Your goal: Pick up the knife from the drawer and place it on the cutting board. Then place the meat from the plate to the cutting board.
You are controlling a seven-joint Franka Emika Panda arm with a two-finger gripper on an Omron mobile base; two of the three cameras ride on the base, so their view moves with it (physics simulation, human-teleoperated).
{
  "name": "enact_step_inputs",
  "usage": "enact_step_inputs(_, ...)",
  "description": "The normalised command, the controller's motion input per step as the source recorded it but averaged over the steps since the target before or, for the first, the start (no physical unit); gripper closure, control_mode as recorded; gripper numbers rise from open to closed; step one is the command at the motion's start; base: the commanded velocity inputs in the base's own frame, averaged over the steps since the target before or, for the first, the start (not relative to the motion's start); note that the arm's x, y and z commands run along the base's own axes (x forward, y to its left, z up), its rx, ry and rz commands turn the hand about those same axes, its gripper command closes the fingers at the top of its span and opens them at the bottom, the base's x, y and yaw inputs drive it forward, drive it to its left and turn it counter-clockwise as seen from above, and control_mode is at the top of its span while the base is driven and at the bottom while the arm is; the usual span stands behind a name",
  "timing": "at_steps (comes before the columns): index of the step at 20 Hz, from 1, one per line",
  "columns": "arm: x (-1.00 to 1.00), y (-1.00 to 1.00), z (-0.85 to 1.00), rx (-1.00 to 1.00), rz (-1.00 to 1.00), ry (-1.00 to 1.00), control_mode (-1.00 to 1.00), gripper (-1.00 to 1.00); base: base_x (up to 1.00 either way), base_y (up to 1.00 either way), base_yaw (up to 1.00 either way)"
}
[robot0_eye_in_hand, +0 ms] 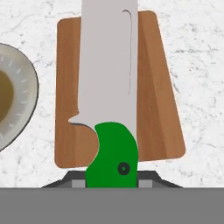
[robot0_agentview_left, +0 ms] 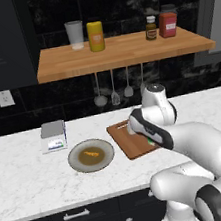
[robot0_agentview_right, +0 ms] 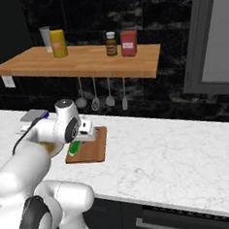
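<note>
White marble counter [robot0_agentview_left: 22, 182] against a black backsplash. Gripper [robot0_eye_in_hand: 111, 180] was clamped on the knife [robot0_eye_in_hand: 109, 87] by its green handle, jaws narrowed around it, broad grey blade hanging over the reddish wooden cutting board [robot0_eye_in_hand: 155, 96]. Round grey-rimmed plate [robot0_agentview_left: 91, 155] sat just left of the board, with the small orange meat [robot0_agentview_left: 91, 154] in its olive centre. Left base view also showed a grey scale [robot0_agentview_left: 53, 135] and a pale wooden shelf [robot0_agentview_left: 123, 50] carrying 4 containers.
</note>
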Motion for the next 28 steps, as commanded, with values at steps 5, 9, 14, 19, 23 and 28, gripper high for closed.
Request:
enact_step_inputs(5,0.39,-0.16,-0.3,0.0,0.03,0.08,-1.0,1.0,0.0,0.0,0.0)
enact_step_inputs(9,0.36,-0.11,-0.19,0.0,0.02,0.04,-1.0,1.0,0.0,0.0,0.0)
enact_step_inputs(14,0.32,-0.06,-0.18,0.0,0.0,0.0,-1.0,1.0,0.0,0.0,0.0)
enact_step_inputs(19,0.01,-0.09,-0.26,0.0,0.0,-0.03,-1.0,1.0,0.0,0.0,0.0)
enact_step_inputs(23,0.0,-0.05,-0.2,0.0,0.0,0.0,-1.0,1.0,0.0,0.0,0.0)
enact_step_inputs(28,0.0,0.01,-0.34,-0.06,0.0,0.0,-1.0,1.0,0.0,0.0,0.0)
